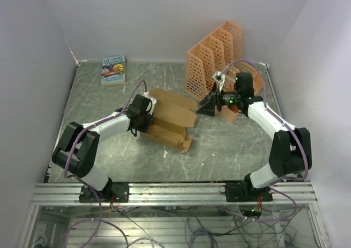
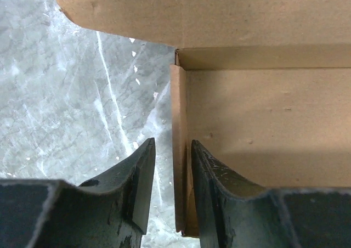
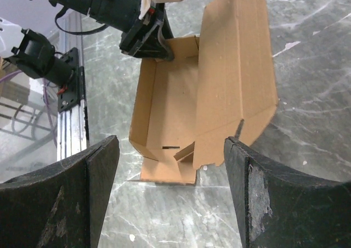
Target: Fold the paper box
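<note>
A small printed book lies flat at the far left corner of the scratched grey table, well apart from everything else. Nearer the middle, the left arm reaches in low, and the left gripper sits at the left end of the paper box. In the left wrist view its two dark fingers straddle the box's upright end wall, one outside over the table and one inside over the box floor. A strip of table shows between the outer finger and the wall, so the jaws stand parted and are not pinching the cardboard. The box rests on the table at about the centre, just left of the midline. It is partly formed into a shallow tan tray with raised walls, and its long lid panel is thrown open to one side, tabbed flaps still unfolded. The right wrist view shows a slot and a tucked flap at the tray's near end. To the right, the right gripper hovers just beside the box with its fingers spread wide and nothing between them. Behind it stands the orange perforated rack, close to the back wall.
</note>
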`<action>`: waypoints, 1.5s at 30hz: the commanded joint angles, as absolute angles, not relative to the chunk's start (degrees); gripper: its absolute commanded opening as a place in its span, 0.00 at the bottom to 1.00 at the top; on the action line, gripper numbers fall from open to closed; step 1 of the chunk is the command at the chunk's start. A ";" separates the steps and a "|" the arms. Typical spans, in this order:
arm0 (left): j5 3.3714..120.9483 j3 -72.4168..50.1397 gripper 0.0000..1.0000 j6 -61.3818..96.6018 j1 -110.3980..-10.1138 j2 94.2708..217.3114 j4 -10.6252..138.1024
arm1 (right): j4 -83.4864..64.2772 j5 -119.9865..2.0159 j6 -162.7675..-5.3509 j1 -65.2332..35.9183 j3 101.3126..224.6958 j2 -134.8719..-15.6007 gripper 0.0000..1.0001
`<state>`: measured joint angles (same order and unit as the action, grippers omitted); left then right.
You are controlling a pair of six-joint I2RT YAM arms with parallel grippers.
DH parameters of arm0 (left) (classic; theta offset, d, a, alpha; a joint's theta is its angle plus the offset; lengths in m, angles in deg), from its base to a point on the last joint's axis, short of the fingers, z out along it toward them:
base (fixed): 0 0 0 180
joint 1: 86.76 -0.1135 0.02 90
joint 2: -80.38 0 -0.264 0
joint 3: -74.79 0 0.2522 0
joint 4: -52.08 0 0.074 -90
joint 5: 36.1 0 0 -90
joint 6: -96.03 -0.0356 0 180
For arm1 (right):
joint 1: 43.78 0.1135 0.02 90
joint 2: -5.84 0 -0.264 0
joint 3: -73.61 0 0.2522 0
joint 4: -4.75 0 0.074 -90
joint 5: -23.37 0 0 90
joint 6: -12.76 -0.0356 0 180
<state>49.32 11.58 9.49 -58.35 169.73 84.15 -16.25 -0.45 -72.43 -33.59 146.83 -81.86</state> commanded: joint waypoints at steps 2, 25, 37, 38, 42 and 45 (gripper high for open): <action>47.10 9.70 0.38 11.22 -58.02 168.89 84.61 | -19.37 -2.81 -69.92 -33.33 148.89 -82.54 0.76; 39.31 17.73 0.07 29.71 -57.36 153.54 79.64 | -14.08 -23.22 -82.72 -33.68 132.13 -74.53 0.72; 38.18 33.10 0.07 38.56 -55.91 131.17 63.25 | -1.56 -12.73 -93.30 -35.90 131.34 -83.53 0.51; 38.51 33.45 0.07 38.67 -55.91 130.12 62.62 | 0.15 -9.45 -94.51 -35.81 131.18 -83.95 0.50; 39.75 33.70 0.07 39.41 -55.91 128.81 61.16 | 7.97 0.09 -98.35 -33.47 130.89 -83.16 0.47; 40.12 33.42 0.07 39.39 -55.82 129.51 60.55 | 13.56 0.49 -102.46 -31.77 130.43 -80.62 0.48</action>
